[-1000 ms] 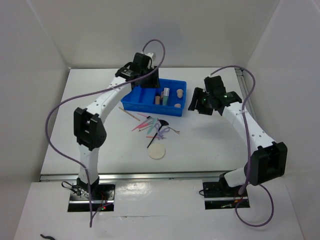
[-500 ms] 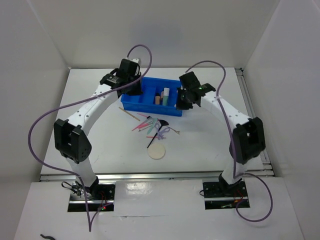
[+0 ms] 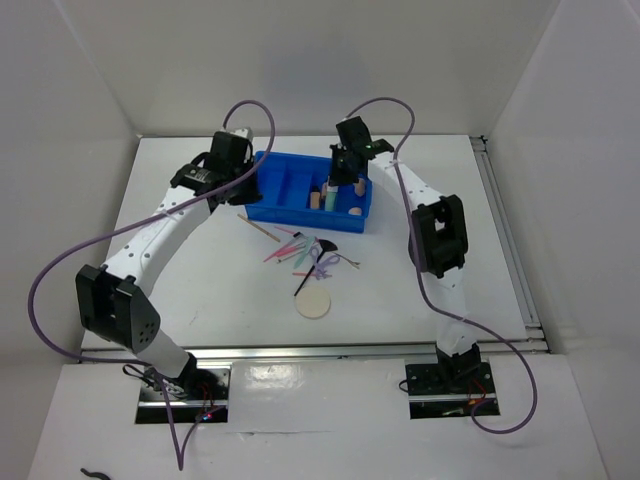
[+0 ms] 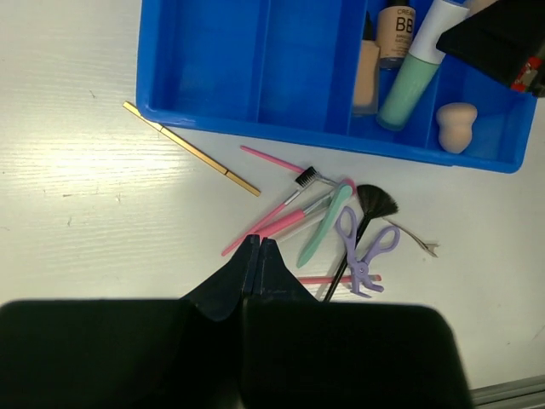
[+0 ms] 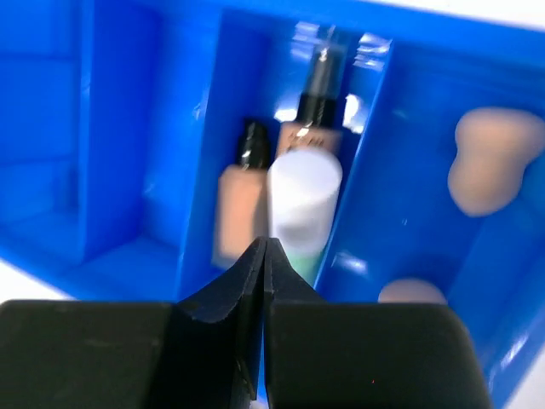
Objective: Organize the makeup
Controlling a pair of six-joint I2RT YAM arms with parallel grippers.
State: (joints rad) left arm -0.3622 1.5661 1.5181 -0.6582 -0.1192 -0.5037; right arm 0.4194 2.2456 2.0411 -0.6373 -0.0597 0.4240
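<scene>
Jaws pressed together and empty on both arms, the right arm (image 3: 400, 181) hangs over bottles (image 5: 238, 213) stored in the tray (image 5: 119, 128), the left arm (image 3: 160, 230) over unsorted sticks (image 4: 281, 223) on the table (image 4: 68, 170).

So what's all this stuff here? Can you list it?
tray: one, blue, far middle of the table
bottles: two, beige with dark caps, tray's middle compartment
tube: one, mint green, white cap, with the bottles
sponges: two, peach, tray's right compartment
puff: one, cream, on the table nearest the arms
thin sticks: several, mostly pink, heaped before the tray
gold stick: one, gold, by the tray's front left
fan brush: one, black, in the heap
scissor-like tool: one, lilac, in the heap
table: one, white, under everything
left gripper: one, black, shut and empty, by the tray's left end
right gripper: one, black, shut and empty, above the bottles
</scene>
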